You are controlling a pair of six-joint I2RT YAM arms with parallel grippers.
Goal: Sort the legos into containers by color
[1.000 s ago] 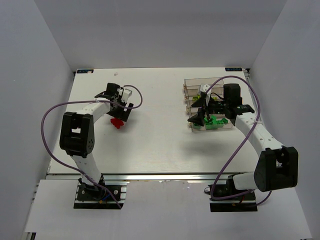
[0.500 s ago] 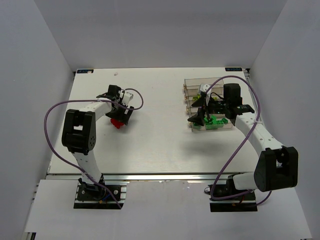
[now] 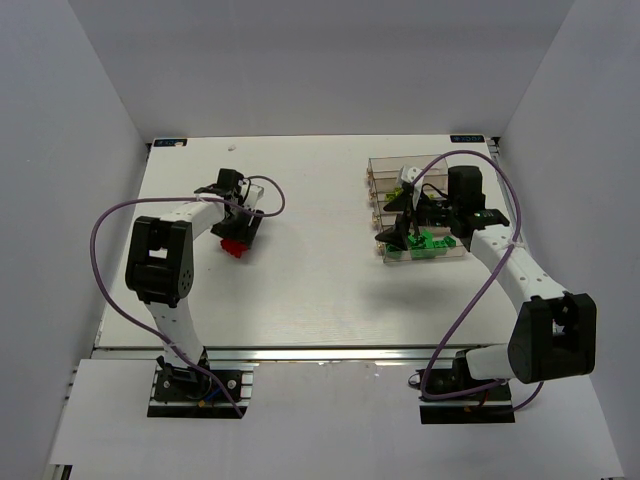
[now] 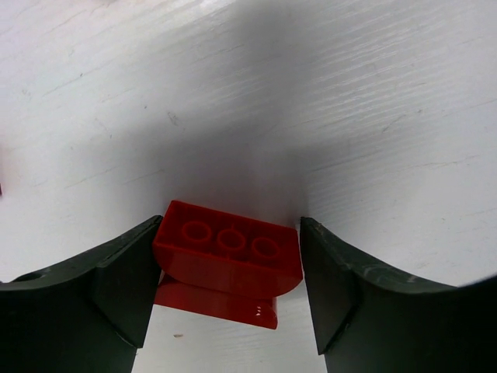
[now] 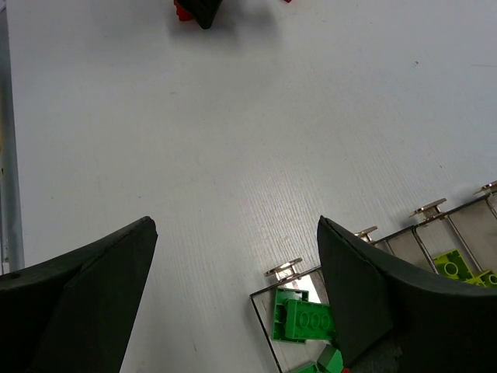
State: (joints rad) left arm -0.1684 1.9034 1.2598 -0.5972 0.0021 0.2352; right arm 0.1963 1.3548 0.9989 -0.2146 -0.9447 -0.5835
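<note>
brick [image 4: 227,252] (red, atop a second red piece [image 4: 217,305]) on tabletop [image 4: 349,116] between fingers of left claw [image 4: 230,264]; clamped or not, cannot tell. right claw [image 5: 233,287] gapes empty by bins [image 3: 440,157]. risk: rounded end slips, brick squirts out.

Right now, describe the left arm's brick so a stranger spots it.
On the white table, left half, look between the jaws of the left arm. The red brick shows three studs in a row; unlike the green bricks, it lies outside the clear bins on the right.
</note>
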